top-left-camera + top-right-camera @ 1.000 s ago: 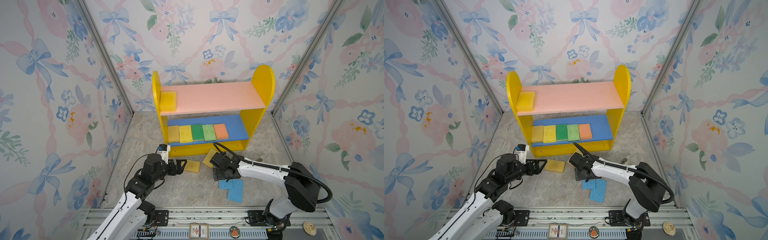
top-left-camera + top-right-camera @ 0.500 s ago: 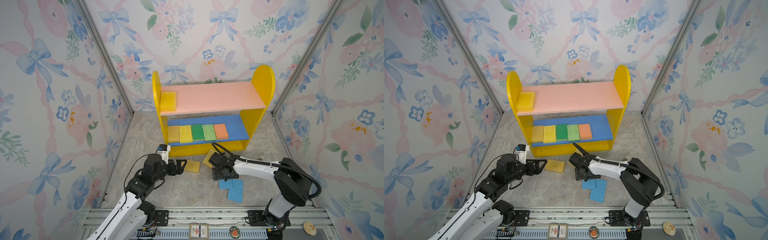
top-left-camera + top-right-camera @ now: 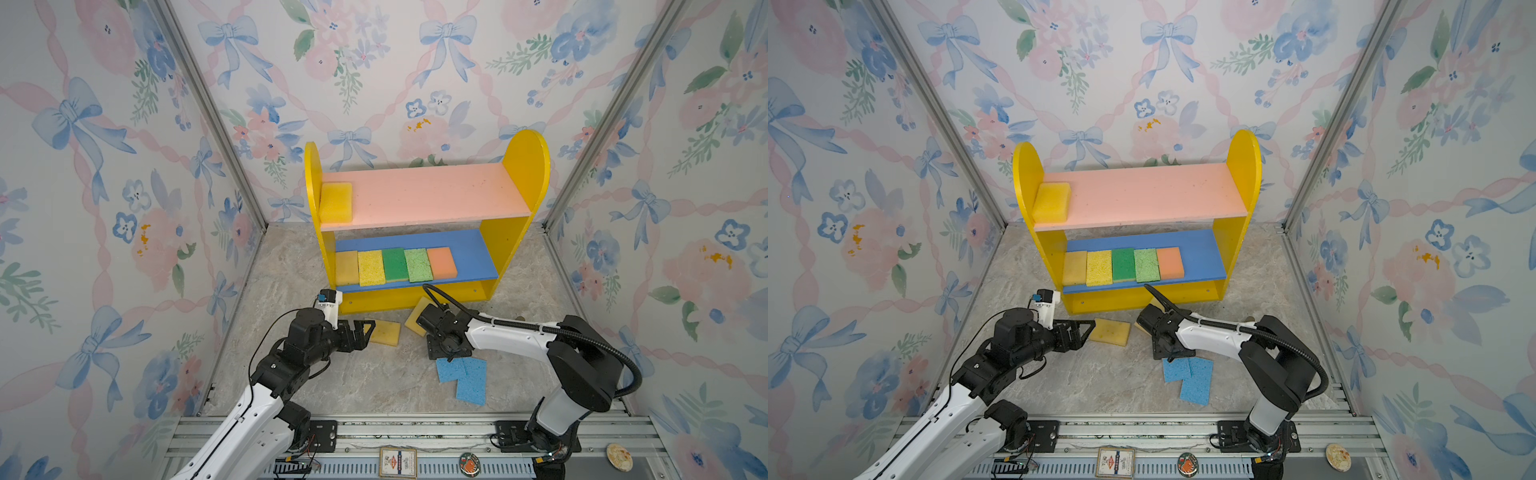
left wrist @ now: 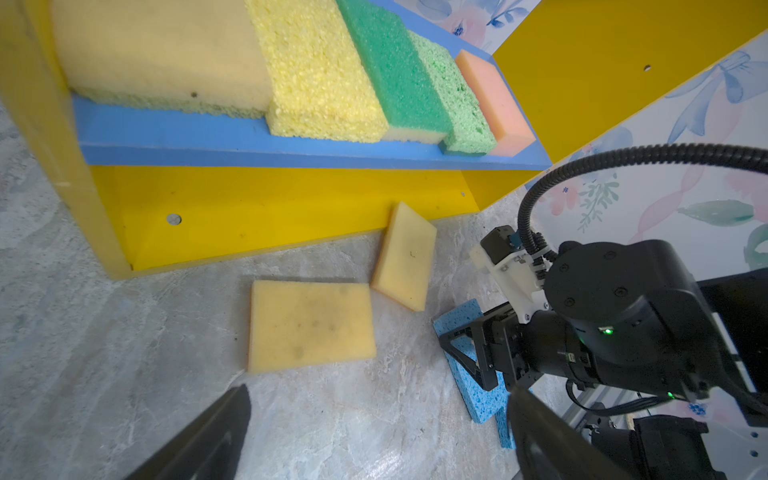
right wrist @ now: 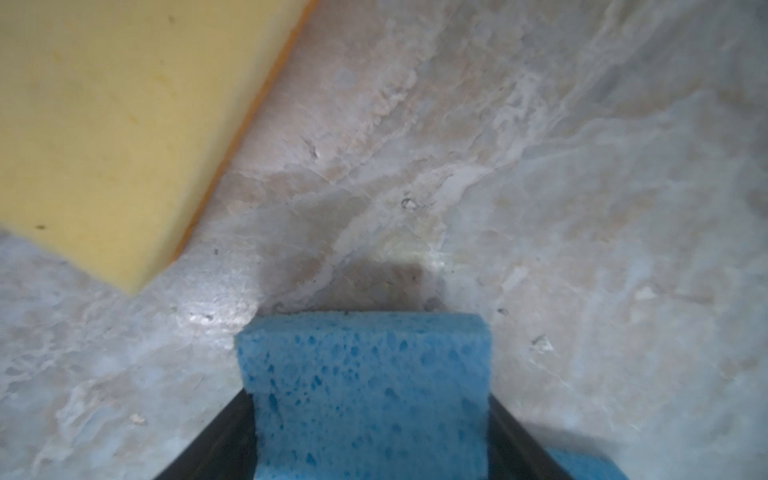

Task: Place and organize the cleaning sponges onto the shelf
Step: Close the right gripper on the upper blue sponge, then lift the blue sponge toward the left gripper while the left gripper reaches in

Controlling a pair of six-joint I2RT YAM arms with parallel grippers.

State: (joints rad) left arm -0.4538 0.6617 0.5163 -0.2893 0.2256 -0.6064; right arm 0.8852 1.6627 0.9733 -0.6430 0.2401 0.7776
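Note:
The shelf [image 3: 436,195] stands at the back; one yellow sponge [image 3: 336,203] lies on its pink board and several sponges [image 3: 395,264] line the blue board. Two yellow sponges [image 3: 386,332] [image 4: 405,262] lie on the floor in front. My left gripper [image 3: 365,332] [image 4: 378,390] is open, its fingertips held well above the level of the flat yellow sponge [image 4: 309,324]. My right gripper [image 3: 449,353] [image 5: 368,415] points down, both fingers against the sides of a light blue sponge [image 5: 365,374] [image 3: 451,368]. That sponge overlaps a second blue sponge [image 3: 471,384].
Floral walls close in on three sides. The right arm's cable [image 3: 440,295] loops up near the shelf's yellow base strip [image 3: 415,297]. A metal rail [image 3: 415,432] runs along the front, with a card [image 3: 397,461] and small discs [image 3: 619,456] below it.
The right gripper's jaws have narrowed onto the light blue sponge, and that arm's elbow has shifted. The left arm and all other sponges have stayed put.

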